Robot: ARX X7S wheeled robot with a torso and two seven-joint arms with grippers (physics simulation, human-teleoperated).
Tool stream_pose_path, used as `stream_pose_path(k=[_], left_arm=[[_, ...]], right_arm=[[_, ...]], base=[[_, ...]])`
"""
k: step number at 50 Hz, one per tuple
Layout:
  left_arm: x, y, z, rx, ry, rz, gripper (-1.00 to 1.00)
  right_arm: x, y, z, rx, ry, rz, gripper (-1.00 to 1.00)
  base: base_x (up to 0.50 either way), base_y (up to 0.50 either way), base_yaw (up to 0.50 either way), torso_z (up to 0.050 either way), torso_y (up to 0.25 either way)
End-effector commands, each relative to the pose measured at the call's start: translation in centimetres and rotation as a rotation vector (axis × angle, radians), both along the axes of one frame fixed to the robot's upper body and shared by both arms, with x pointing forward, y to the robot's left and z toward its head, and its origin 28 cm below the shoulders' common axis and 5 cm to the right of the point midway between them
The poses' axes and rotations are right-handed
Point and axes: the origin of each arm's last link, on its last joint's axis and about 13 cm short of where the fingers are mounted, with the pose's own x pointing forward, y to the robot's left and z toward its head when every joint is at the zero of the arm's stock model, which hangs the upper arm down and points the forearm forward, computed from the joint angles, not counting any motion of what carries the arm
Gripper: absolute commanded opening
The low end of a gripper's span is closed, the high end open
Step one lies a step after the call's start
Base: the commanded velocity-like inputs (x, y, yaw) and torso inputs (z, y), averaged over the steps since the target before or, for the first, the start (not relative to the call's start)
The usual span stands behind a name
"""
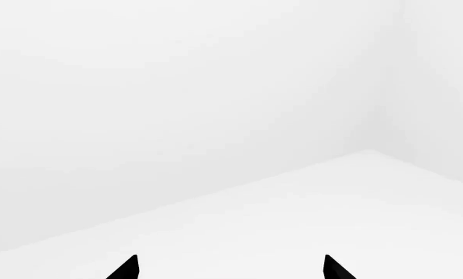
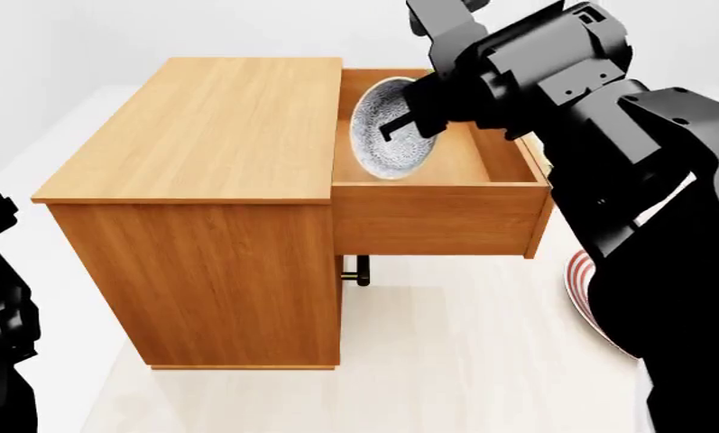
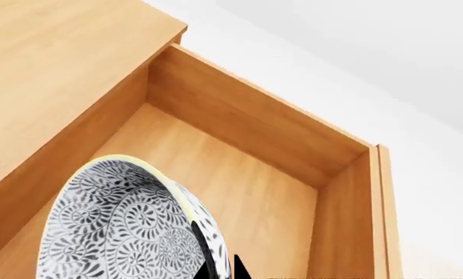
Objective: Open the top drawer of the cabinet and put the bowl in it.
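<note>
Right hand (image 2: 410, 122) grips bowl (image 2: 390, 129) above open top drawer (image 2: 485, 158); wrist view shows bowl's patterned inside.

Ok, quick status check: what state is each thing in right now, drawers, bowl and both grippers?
top drawer: pulled open, plain wood floor bare
lower drawer handle: just showing under the open drawer, its drawer looks shut
bowl: tilted on edge over the drawer, held by its rim
right gripper: shut on the bowl
left gripper: open, holding nothing
plate: on the floor, mostly hidden
</note>
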Motion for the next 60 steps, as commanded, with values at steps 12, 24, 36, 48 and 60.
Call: stream_pose_path(k=[12,24,36,48,60], left_arm=[[0.0,0.0,-0.1,-0.003,-0.005,-0.003,1.0],[0.0,0.0,-0.1,-0.002,-0.007,-0.003,1.0],[-0.1,0.0,-0.2,-0.001,-0.011,-0.001,1.0],[-0.1,0.0,-0.2,-0.001,-0.015,-0.003,1.0],[-0.1,0.0,-0.2,0.003,-0.015,-0.005,1.0]], right_arm=[[0.6,-1.0,-2.0,0.049,0.002,-0.04,-1.0],[0.7,-1.1,-2.6,0.061,0.004,-0.054,-1.0],[0.8,-1.4,-2.6,0.099,-0.011,-0.066,1.0],[1.0,-1.7,-1.5,0.106,-0.095,-0.107,1.0],[1.6,-2.0,3.1,0.064,-0.522,-0.218,1.0]], base=[[0.0,0.0,0.0,0.0,0.0],[0.0,0.0,0.0,0.0,0.0],[0.0,0.0,0.0,0.0,0.001],[0.0,0.0,0.0,0.0,0.0],[0.0,0.0,0.0,0.0,0.0]])
